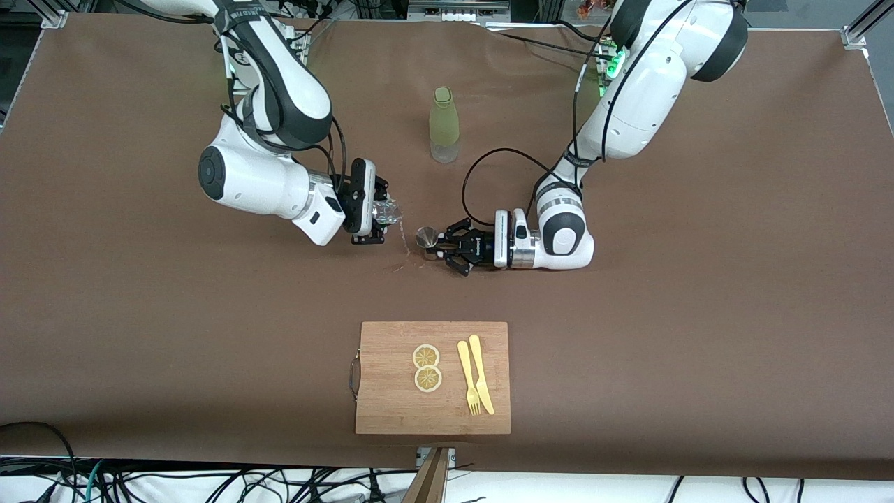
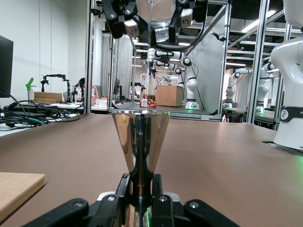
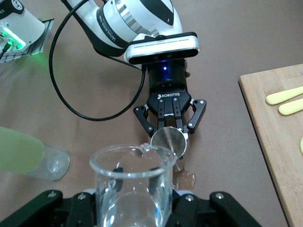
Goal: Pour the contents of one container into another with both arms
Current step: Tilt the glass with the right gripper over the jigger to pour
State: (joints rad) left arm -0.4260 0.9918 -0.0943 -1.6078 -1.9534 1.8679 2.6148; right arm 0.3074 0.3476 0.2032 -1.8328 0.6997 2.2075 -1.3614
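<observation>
Nearest the front camera a wooden cutting board is laid, with two lemon slices and a yellow fork and knife on it; none of this is involved in the pour.

Farther from that camera, near the middle of the table, a small metal cone-shaped measure is held upright by the left gripper, its fingers closed tight on the narrow waist. A clear glass beaker is clamped in the right gripper and tipped with its spout short of the measure's rim. A yellow-green bottle is stood farther off, between the two arms' bases.

A thin stream appears to be falling past the measure, and a wet patch is seen on the table at its foot, though the stream itself is hard to make out. The risk is judged to be further spillage: the measure's mouth is narrow, and the beaker's lip is set short of its edge, not over its centre. A faster tilt would be expected to overshoot it. Wet metal could also slip in the closed fingers.
</observation>
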